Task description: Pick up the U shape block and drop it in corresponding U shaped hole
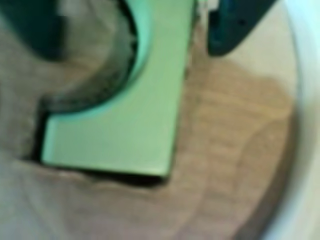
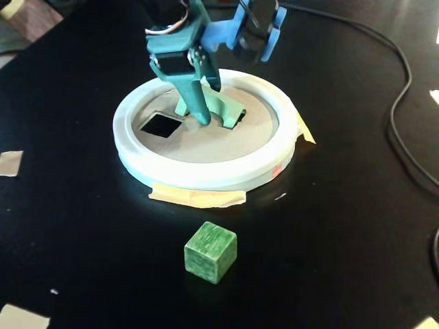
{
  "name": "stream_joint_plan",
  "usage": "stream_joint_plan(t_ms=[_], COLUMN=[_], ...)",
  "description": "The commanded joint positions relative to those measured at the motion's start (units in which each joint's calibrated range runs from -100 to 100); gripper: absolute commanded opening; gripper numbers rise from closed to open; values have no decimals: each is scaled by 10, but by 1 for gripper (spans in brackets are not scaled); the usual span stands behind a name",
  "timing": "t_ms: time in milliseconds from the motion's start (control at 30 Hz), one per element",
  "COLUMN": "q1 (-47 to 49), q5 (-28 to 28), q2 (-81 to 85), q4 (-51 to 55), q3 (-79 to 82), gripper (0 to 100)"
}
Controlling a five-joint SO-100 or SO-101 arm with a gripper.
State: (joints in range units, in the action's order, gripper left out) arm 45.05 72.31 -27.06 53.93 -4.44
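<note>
Pincer [image 2: 206, 116] on U block [image 1: 120, 130] — over hole (unlabelled)

Blurry wrist view looks closely down, seemingly, on the board [image 1: 235, 150]; fixed view overlooks it [image 2: 206, 147] obliquely.

Wrist view is heavily blurred, soft everywhere, the green block [image 1: 125, 125] casting a dark shadow below. Fixed view is sharper, evenly lit, black table [image 2: 82, 226] slightly glossy.

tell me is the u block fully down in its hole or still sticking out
Sticking out. The U block stands partway in its cutout, dark gap visible along its edge; the gripper is at it on the board.
</note>
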Motion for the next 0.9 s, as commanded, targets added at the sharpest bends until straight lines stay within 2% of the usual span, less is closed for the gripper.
stream_joint_plan(t_ms=[0,167,400,633,800,833,867], q1=[4,6,9,83,96,90,85], q5=[-4,-3,-4,-7,-82,-105,-152], q2=[19,61,141,139,134,134,134], q4=[-3,32,270,325,362,363,362], q3=[-59,-59,-159,-223,-222,-219,-220], gripper=[66,66,66,66,66,66,66])
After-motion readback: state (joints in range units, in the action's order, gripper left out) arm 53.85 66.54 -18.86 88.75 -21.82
